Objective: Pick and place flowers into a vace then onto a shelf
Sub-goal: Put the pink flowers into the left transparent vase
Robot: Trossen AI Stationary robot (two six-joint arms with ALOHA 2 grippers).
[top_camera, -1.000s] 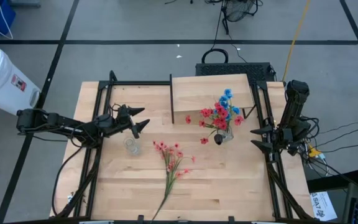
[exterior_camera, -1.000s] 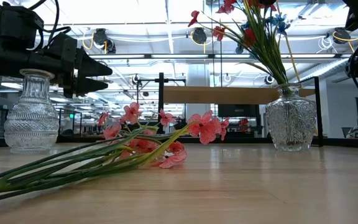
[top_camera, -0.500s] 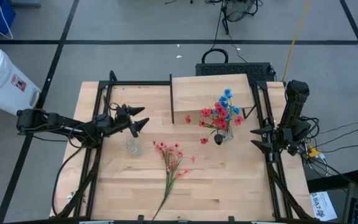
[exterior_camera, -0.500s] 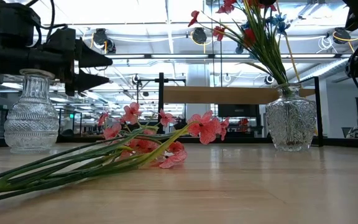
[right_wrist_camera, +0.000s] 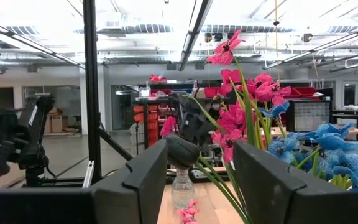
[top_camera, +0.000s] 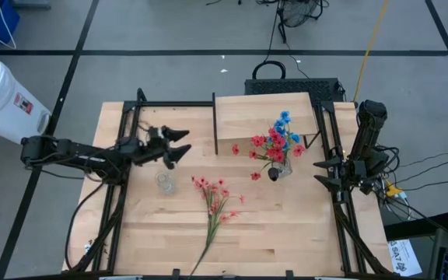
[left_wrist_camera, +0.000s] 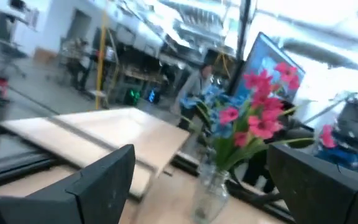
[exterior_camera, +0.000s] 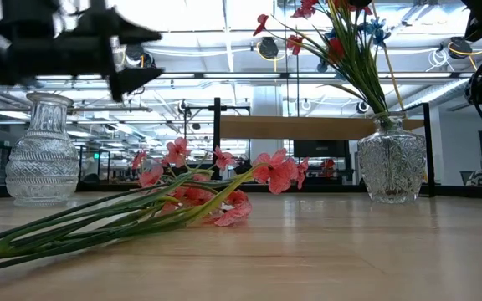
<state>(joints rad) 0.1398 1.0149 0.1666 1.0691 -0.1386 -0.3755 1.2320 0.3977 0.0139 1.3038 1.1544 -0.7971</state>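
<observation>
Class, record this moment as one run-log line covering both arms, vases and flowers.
left gripper: open, above empty vase | right gripper: idle, table edge | loose flowers: on table | filled vase: beside shelf

Grey tiled floor point(top_camera: 169, 70) with dark seams surrounds the table; bright ceiling lights point(exterior_camera: 266, 46) hang beyond.

Overhead and table-level views share the filled vase point(top_camera: 281, 170)

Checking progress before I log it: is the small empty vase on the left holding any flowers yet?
No. In the low view the empty vase has a bare neck, and the loose flowers lie flat on the table beside it.
</observation>
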